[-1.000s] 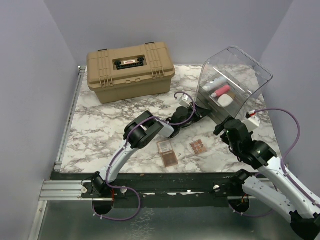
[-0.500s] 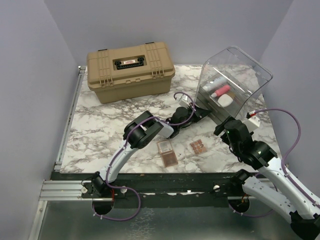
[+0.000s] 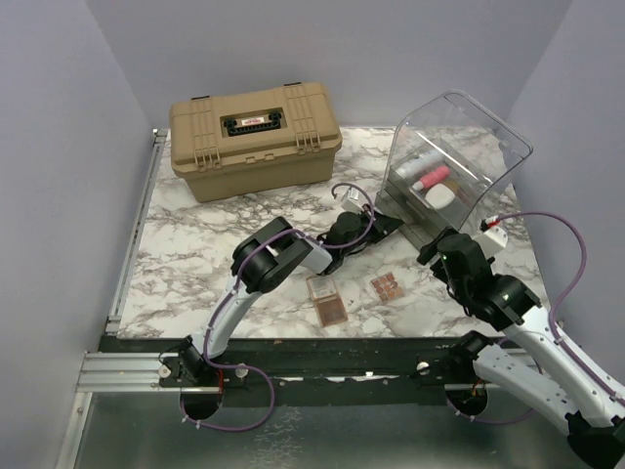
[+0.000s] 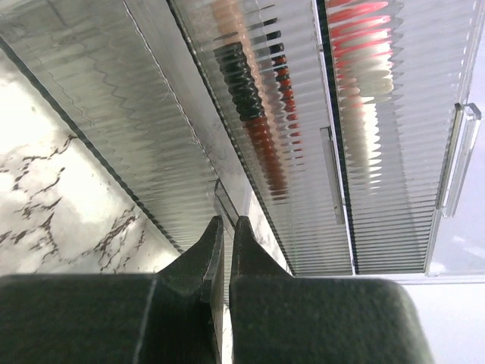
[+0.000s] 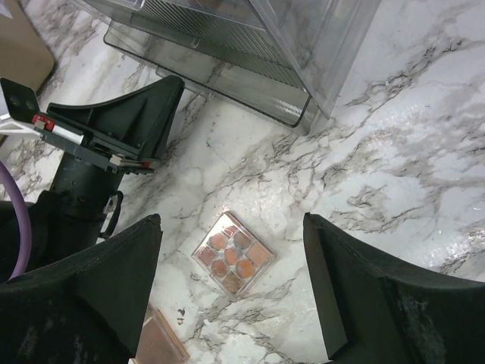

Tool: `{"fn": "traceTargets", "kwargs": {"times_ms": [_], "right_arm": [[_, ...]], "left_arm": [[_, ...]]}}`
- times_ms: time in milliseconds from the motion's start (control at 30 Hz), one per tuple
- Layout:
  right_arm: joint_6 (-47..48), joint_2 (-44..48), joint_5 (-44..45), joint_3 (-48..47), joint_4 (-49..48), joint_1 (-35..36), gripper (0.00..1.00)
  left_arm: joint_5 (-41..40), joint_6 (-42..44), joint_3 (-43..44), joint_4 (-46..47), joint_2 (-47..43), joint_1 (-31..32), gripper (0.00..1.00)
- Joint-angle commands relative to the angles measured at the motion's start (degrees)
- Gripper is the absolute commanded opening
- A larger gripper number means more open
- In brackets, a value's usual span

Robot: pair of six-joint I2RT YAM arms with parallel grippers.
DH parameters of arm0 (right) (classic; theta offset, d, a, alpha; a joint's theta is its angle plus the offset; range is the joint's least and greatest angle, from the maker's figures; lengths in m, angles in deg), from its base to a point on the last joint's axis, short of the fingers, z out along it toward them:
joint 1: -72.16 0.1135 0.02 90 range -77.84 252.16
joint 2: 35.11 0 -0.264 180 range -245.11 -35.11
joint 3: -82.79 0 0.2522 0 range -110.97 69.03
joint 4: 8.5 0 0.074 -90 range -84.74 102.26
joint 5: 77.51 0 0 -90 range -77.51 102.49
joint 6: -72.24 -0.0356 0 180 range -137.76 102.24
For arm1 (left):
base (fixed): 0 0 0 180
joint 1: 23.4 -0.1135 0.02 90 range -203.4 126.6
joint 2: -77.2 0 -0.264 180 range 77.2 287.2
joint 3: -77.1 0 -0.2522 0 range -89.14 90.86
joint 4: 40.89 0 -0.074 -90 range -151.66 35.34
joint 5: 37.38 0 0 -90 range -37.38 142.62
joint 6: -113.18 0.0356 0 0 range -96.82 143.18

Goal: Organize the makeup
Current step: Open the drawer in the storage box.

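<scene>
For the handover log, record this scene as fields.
left gripper: shut on bottom drawer lip of clear bin
right gripper: open, over small palette
also on table: larger palette
inside bin: pink tube, white piece
tan case: lid down

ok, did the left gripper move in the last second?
Yes. In the top view the left gripper, shut on a drawer handle, has drawn back slightly to the left, away from the clear drawer bin.
</scene>
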Motion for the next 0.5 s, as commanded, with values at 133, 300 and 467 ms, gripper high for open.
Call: {"fn": "traceTargets", "kwargs": {"times_ms": [133, 300, 467], "right_arm": [[0.1, -0.3, 0.4, -1.3, -0.3, 0.0, 0.81], [0.8, -1.0, 0.1, -2.2, -0.3, 0.0, 0.81], [2.8, -1.5, 3.4, -6.0, 3.8, 0.0, 0.81]], "left_arm": [[-3.1, 4.3, -6.7, 0.8, -6.0, -1.1, 0.0], [-2.7, 4.3, -10.1, 2.8, -7.7, -1.2, 0.0], [-2.0, 4.0, -12.6, 3.9, -8.2, -1.3, 0.0]]}}
